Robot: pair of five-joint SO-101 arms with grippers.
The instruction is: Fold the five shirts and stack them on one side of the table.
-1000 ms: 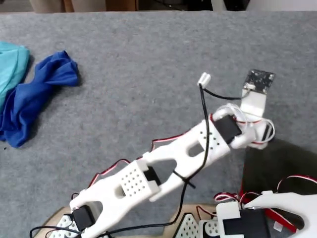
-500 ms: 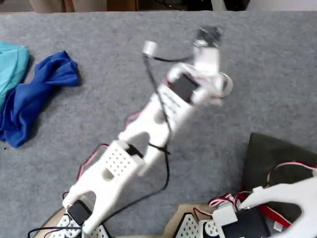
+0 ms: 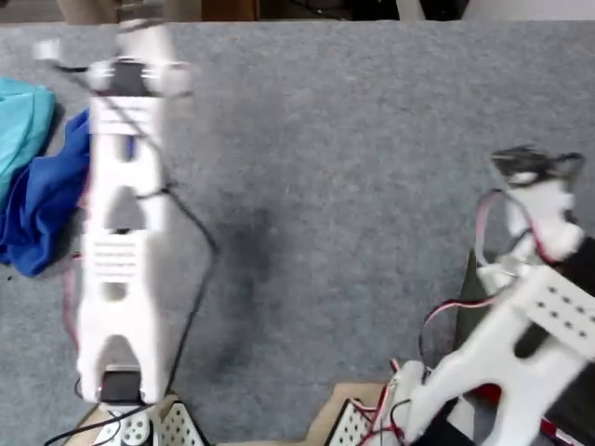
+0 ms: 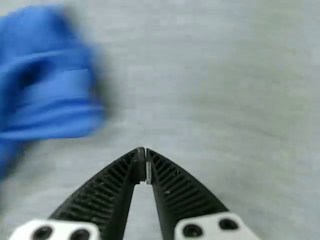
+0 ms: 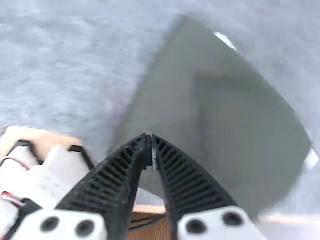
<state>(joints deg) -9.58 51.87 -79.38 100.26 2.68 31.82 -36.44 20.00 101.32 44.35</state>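
A crumpled blue shirt [image 3: 37, 200] lies at the table's left edge, and a teal shirt [image 3: 17, 116] lies beside it farther left. The left arm [image 3: 121, 214] stretches over the blue shirt's right side. Its gripper [image 4: 141, 165] is shut and empty above grey felt, with the blue shirt [image 4: 45, 95] just beyond the tips. A dark folded shirt [image 5: 225, 125] lies at the front right of the table. The right gripper [image 5: 148, 147] hangs shut and empty over that shirt's left edge. The right arm [image 3: 530, 307] covers most of the dark shirt [image 3: 470, 283] from above.
Grey felt [image 3: 353, 139] covers the table. A wooden base board [image 5: 15, 136] and white arm mounts [image 3: 372, 423] sit along the front edge. The far table edge [image 3: 307, 22] runs across the top.
The left arm swung from the right side of the table across to the far left, ending over the blue shirt. The right arm extended over the dark shirt.
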